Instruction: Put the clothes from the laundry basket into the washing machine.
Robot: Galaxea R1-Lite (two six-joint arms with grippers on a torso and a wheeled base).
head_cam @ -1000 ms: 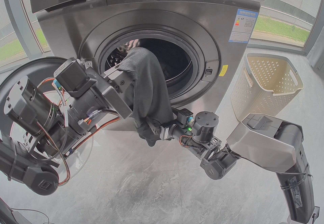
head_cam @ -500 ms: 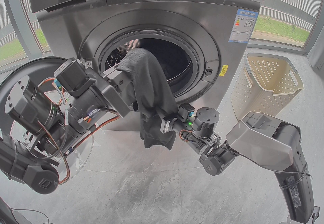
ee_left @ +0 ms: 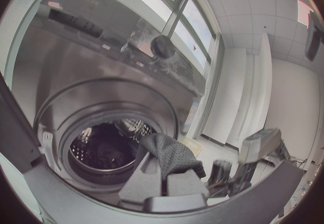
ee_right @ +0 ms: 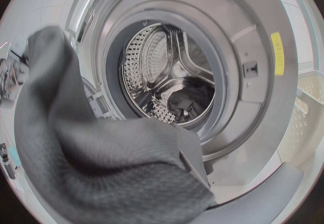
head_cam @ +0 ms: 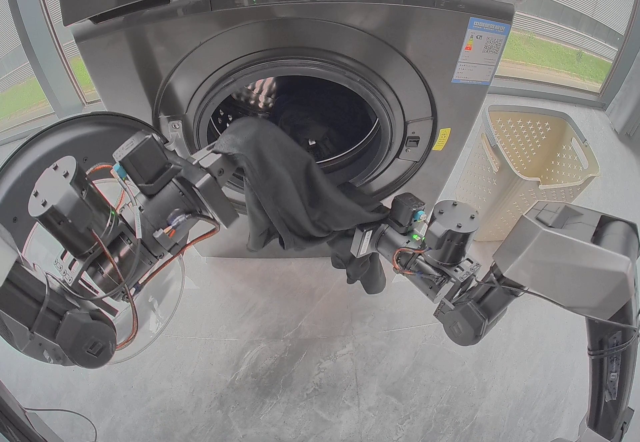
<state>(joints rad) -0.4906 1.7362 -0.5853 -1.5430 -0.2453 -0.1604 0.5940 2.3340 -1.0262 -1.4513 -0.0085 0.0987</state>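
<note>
Left gripper [head_cam: 223, 155] and right gripper [head_cam: 360, 242] are both pinching the dark shirt [head_cam: 287, 190]; it's sagging, looking soft and light, probably easiest grabbing bunched folds.

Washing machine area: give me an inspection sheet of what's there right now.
Surface: grey floor.
Job's things: dark garment stretched between both hands before the open washing machine; dark clothes lie in the drum; laundry basket stands beside the machine, no clothes seen inside.
Clutter: nothing seen.
Hands: left hand shut on the garment's upper end; right hand shut on its lower part.
Cables: wires loop along the left arm.
Surroundings: windows, grass outside.
</note>
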